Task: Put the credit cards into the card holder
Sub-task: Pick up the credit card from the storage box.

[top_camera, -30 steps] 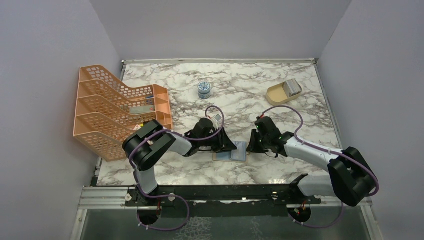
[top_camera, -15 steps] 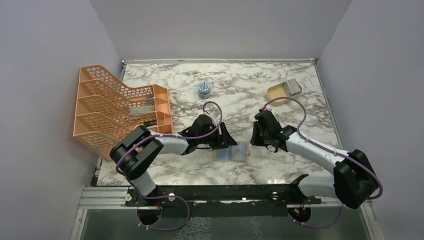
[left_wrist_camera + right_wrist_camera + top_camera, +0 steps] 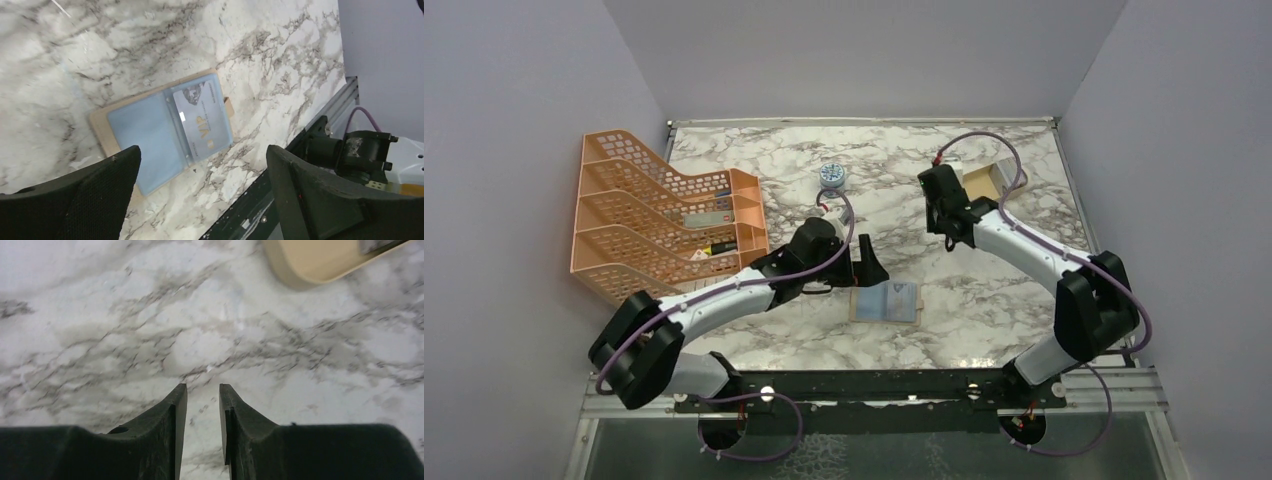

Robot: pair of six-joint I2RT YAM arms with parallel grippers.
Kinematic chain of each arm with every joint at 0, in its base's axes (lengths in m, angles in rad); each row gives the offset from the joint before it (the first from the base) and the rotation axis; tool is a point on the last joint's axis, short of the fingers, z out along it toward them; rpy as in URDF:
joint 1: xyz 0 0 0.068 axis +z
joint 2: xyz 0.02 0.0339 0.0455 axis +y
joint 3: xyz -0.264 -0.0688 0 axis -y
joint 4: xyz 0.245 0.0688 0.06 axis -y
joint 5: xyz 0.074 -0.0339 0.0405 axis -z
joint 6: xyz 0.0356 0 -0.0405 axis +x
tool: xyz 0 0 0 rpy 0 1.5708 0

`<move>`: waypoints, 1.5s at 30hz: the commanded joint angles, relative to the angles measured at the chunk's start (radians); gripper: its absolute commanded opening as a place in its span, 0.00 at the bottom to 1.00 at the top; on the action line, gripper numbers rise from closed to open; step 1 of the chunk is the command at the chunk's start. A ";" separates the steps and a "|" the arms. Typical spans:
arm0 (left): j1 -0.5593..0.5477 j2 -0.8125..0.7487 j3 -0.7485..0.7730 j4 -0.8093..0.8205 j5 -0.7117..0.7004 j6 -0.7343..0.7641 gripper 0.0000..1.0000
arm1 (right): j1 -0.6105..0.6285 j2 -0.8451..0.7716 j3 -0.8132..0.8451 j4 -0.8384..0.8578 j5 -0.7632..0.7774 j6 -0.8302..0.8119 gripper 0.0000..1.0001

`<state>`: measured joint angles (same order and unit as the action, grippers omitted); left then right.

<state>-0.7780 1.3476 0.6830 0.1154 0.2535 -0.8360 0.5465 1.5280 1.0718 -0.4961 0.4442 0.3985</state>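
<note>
Right arm has swung away from the card holder [image 3: 885, 302] toward the far right, left arm has pulled back a bit. Holder is lying open on the marble table [image 3: 984, 290] near the front edge, one credit card [image 3: 202, 121] (silvery, "VIP" print) sitting in its right pocket. Left gripper [image 3: 200, 200] is hovering over it, fingers spread wide, empty. Right gripper [image 3: 202, 405] is hanging near the beige dish [image 3: 320, 260], fingers nearly pressed together, holding nothing. Orange rack [image 3: 659, 220] is sitting at left.

The card holder [image 3: 886, 302] is lying open on the desk [image 3: 984, 290] before me, a card [image 3: 202, 120] sitting in its right pocket; my left tool [image 3: 865, 268] is hanging just behind-left of it.
</note>
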 commanded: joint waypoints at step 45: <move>0.150 -0.316 0.153 -0.616 -0.023 0.524 0.99 | -0.405 0.727 0.621 0.264 0.390 -0.754 0.43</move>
<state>-0.6350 1.0584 0.8482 -0.5068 0.1928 -0.3214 0.1528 2.2311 1.6821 -0.2958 0.7830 -0.3035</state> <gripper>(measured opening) 0.989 0.431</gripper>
